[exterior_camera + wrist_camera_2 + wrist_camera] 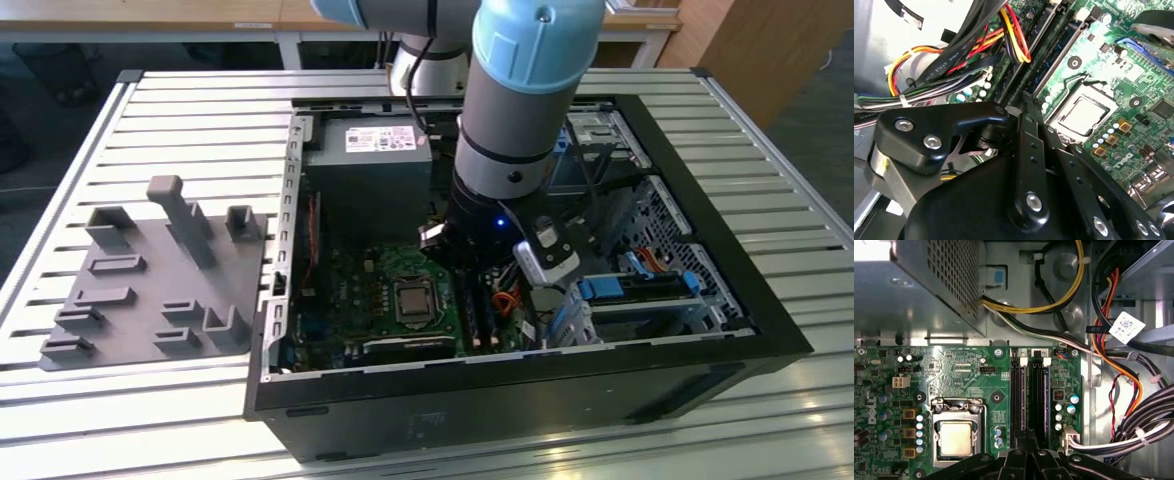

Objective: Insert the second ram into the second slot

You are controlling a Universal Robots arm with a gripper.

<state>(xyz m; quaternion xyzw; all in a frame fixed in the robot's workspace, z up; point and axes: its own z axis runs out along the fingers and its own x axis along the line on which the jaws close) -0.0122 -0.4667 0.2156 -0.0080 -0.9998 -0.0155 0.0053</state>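
Two long memory slots [1029,395] run side by side on the green motherboard [954,370], just right of the silver processor socket [955,437] in the first wrist view. Both wrist views show the black gripper [1027,452] [1026,117] directly over the near end of these slots, fingers drawn close together; whether they pinch the second ram cannot be told. From the exterior view, the arm [514,120] reaches down into the open computer case [721,300], with a grey parts tray [147,280] at that view's left.

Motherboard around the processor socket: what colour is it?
Green, clearest in the first wrist view, where the motherboard lies around the metal-topped processor socket.
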